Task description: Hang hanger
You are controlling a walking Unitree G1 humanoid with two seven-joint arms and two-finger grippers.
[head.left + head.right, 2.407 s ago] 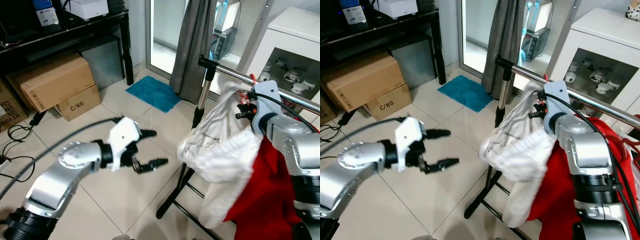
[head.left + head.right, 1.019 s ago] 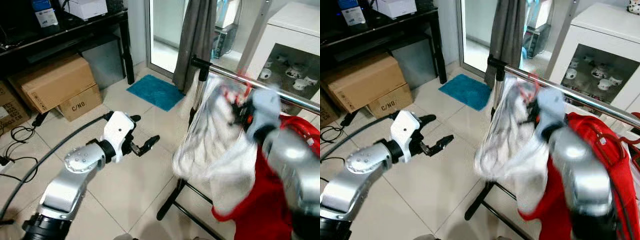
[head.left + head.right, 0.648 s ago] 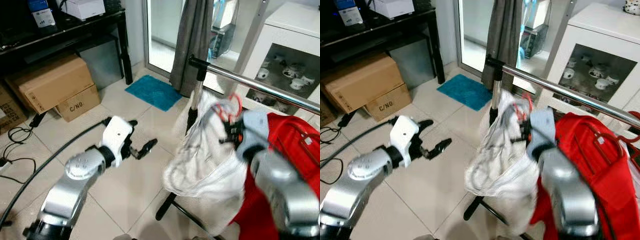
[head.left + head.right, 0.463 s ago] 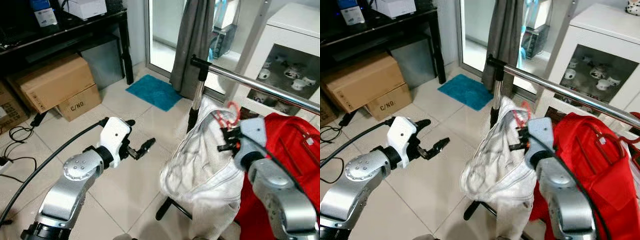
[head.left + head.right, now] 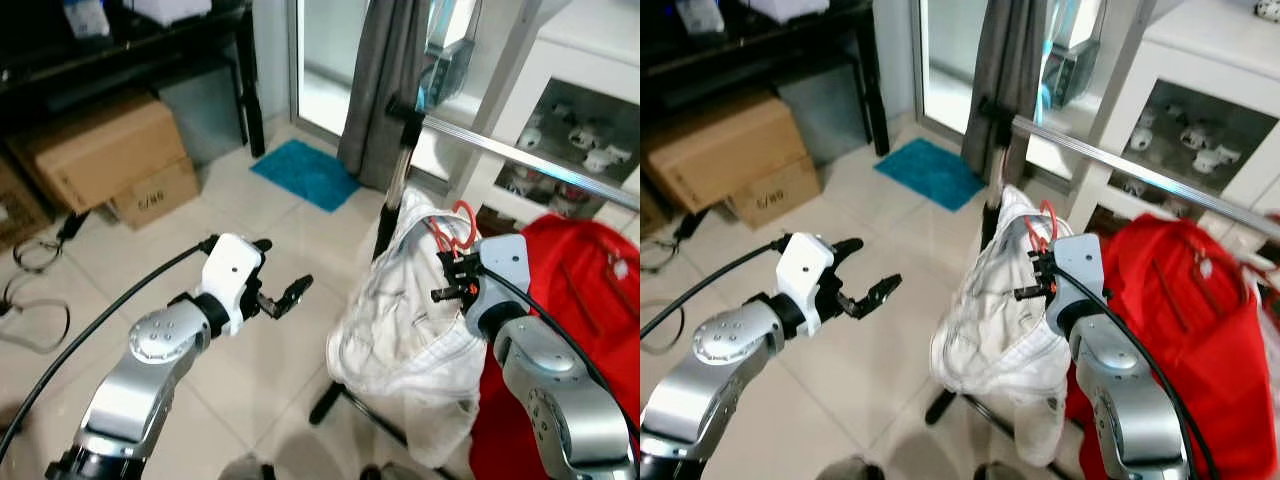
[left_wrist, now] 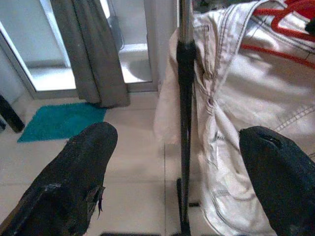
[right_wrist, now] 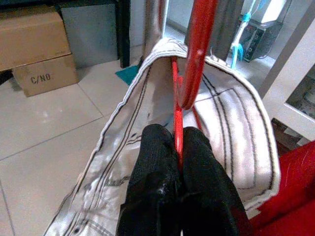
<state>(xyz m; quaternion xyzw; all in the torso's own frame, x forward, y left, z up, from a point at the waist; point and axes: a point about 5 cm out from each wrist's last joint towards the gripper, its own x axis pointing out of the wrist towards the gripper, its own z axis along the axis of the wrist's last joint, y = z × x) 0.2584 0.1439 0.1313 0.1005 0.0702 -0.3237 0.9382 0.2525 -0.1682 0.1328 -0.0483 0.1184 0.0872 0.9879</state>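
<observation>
Your right gripper (image 7: 177, 162) has its 2 fingers pinched on the red hanger (image 5: 455, 228), which carries a white garment (image 5: 400, 310) at center right of the frame. The hook sits below the rail (image 5: 520, 160), which runs diagonally toward the lower right; you likely need to lift. Your left gripper (image 5: 275, 285), fingers spread, waits at center left.

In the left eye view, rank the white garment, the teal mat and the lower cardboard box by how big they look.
1. white garment, nearest the camera
2. teal mat and lower cardboard box: look alike, farther off, so unsure.
</observation>
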